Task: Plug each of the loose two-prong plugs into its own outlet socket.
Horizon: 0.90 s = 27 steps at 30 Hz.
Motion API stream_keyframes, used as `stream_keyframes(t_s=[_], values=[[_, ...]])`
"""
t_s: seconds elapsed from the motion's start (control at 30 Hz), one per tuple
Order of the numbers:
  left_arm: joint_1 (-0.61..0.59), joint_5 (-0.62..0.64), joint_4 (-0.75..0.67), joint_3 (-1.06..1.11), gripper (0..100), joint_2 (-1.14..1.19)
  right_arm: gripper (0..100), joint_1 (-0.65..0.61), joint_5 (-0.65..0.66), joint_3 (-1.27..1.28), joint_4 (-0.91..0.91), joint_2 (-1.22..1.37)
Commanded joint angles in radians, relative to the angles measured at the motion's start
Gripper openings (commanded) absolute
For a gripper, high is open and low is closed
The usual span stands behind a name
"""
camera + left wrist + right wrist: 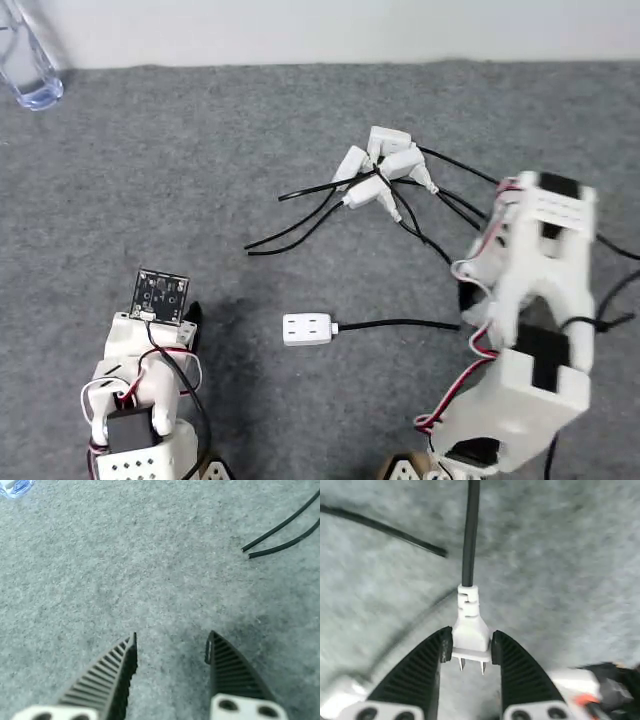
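The right tool (471, 641) pinches a smooth white two-prong plug (469, 627) between ribbed black fingers (420, 675), its cord (470, 530) still attached. The left tool (172, 636) is spread over the fuzzy grey table (125, 570). A rectangular outlet strip (307, 328) lies at centre, with other plugs (383, 168) tangled beyond.

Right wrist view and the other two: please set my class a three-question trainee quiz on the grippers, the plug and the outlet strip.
1. True or false: the left gripper is shut.
2. What does the right gripper hold?
A. the outlet strip
B. a two-prong plug
C. a bare cable end
3. Fill in: the outlet strip has ___ plugs in its sockets.

Key
1. False: its jaws stand open over bare carpet.
2. B, clamped by its body, prongs towards the camera.
3. no
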Motion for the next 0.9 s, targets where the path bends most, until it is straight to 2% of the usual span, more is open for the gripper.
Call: stream_keyframes(t_s=[0.0, 0.13, 0.23, 0.4, 0.5, 0.73, 0.87], values=[[0.005, 0.009, -0.018, -0.004, 21, -0.011, 0.8, 0.01, -0.204, 0.008, -0.174, -0.013], [0.005, 0.008, -0.021, -0.004, 21, -0.011, 0.8, 0.09, -0.396, 0.032, -0.318, 0.059], [0.005, 0.008, -0.023, -0.004, 21, -0.011, 0.9, 0.11, -0.411, 0.029, -0.354, 0.113], [0.006, 0.008, -0.025, -0.004, 21, -0.011, 0.9, 0.068, -0.258, -0.006, -0.321, 0.134], [0.006, 0.008, -0.025, -0.004, 21, -0.011, 1.0, 0.027, -0.215, -0.011, -0.263, 0.125], [0.006, 0.008, -0.025, -0.004, 21, -0.011, 1.3, -0.053, -0.031, -0.187, -0.015, 0.073], [0.006, 0.008, -0.023, -0.004, 21, -0.011, 13.7, -0.05, -0.043, -0.256, 0.065, 0.076]])
